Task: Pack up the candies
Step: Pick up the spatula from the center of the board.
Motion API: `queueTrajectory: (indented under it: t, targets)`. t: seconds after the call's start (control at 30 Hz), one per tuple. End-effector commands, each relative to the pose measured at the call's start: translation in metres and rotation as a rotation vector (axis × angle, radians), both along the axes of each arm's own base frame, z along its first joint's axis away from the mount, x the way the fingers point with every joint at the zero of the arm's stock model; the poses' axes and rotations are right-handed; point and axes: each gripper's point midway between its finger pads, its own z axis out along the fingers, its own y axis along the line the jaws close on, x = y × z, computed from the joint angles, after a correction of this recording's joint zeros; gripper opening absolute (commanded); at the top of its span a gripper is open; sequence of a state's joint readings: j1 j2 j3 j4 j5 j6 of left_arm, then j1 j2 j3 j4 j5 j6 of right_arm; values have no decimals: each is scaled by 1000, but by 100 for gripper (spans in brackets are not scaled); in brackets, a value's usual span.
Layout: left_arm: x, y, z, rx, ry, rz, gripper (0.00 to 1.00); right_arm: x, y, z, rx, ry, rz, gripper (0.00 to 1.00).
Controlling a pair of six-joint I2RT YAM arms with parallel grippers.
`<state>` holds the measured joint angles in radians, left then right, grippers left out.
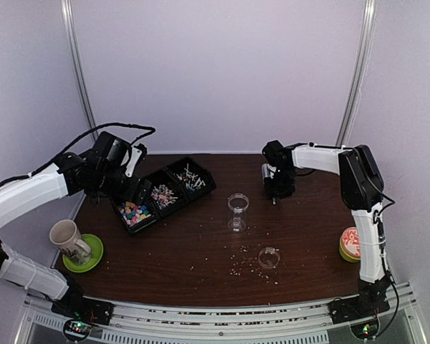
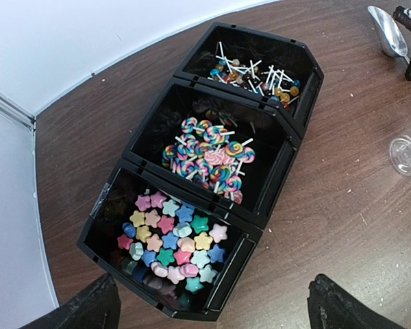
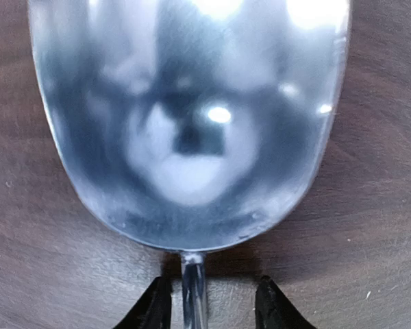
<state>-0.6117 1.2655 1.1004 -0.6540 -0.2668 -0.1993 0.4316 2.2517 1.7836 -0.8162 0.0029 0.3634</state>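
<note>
Top external view, from the left: a cream ceramic mug stands on a lime-green round saucer at the front-left corner of the dark wooden table. My left gripper hangs spread to its widest and holds nothing, above the near end of a black plastic three-compartment tray toward the back-left corner. The candies all lie in that tray: pastel stars nearest me, swirled lollipops in the middle, small white-sticked ones farthest.

Mid-table stands a clear plastic jar. Its clear round lid lies nearer the front edge, among pale crumbs.

Toward the back-right corner, my right gripper is about half open. Its jaws straddle the thin handle of a shiny metal scoop with a gap on each side, so nothing is gripped. I judge the step is taking up the scoop. The handle sits off-centre, so I should centre it, close squarely and lift level.

A red-and-green round tin sits at the right edge. I can read no writing anywhere.
</note>
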Motion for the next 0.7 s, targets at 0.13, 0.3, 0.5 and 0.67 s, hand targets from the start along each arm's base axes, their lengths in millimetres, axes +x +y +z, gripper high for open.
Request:
queueTrajectory:
  t: [0.13, 0.3, 0.5, 0.67]
  targets:
    - [10, -4, 8, -77, -38, -11, 98, -6, -2, -6, 4, 39, -8, 23]
    - [11, -2, 7, -83, -37, 1, 98, -7, -2, 0, 13, 15, 0, 15]
    - [12, -1, 7, -86, -37, 7, 98, -11, -2, 16, 19, -23, 30, 1]
    - [11, -1, 7, -85, -43, 2, 98, -17, -6, 39, 9, -82, 40, 0]
